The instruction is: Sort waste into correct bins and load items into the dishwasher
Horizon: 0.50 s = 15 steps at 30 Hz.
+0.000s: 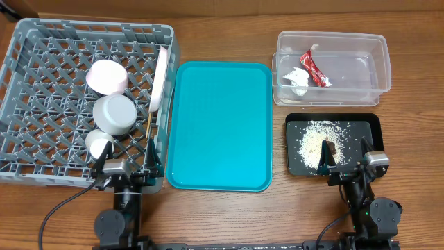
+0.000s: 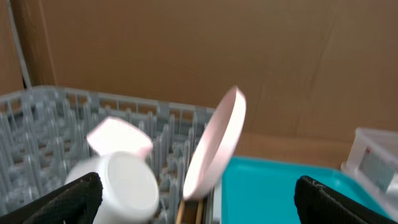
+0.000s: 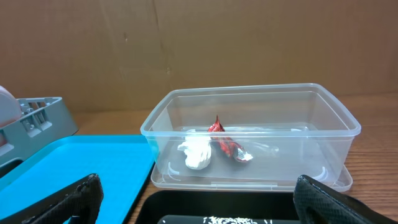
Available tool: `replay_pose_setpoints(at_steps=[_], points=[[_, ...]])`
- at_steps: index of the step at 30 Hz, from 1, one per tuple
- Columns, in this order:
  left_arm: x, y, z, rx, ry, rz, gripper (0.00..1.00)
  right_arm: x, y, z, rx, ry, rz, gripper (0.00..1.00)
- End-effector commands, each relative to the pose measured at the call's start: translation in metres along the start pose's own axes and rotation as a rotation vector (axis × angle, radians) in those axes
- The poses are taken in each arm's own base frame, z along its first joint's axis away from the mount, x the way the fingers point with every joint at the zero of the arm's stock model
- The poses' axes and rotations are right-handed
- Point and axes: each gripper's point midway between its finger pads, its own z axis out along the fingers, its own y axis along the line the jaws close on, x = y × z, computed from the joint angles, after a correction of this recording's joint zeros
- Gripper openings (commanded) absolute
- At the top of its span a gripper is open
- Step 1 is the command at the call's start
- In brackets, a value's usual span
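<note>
- Wooden table [image 1: 277, 215] fills the overhead view, and we see brown cardboard [image 3: 186, 43] behind both wrist views.
- At upper left sits the grey lattice dish rack [image 1: 41, 104]. The large white plate [image 1: 161, 78] stands on edge by its right wall.
- Left of that plate, from top to bottom, we find the small plate [image 1: 106, 76], the grey bowl [image 1: 115, 114] and the small white cup [image 1: 99, 144]. Thin chopsticks [image 1: 151, 125] poke up below the large plate.
- A flat teal tray [image 1: 222, 125] lies in the centre.
- The clear tub [image 1: 378, 62] at upper right holds the red-and-white wrapper [image 1: 313, 68] next to the crumpled tissue [image 1: 297, 78]. The wrapper's print is too small for us to read.
- Below the tub, the black tray [image 1: 371, 128] carries loose rice [image 1: 313, 142] and a brown lump [image 1: 333, 148].
- The left gripper [image 1: 127, 156] at the rack's lower right corner and the right gripper [image 1: 346, 153] at the black tray's lower edge are both spread wide, grasping nothing.
</note>
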Motion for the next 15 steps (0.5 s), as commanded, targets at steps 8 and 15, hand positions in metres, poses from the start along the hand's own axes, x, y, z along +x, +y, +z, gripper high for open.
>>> replay_pose_setpoints(at_steps=[8,15], points=[[0.040,0.002,-0.002,0.000,0.133,0.006,1.00,0.002,-0.001,0.000,0.001,-0.004,-0.008,1.00],[0.040,0.002,-0.002,0.000,0.134,0.006,1.00,0.002,-0.001,0.000,0.001,-0.004,-0.008,1.00]])
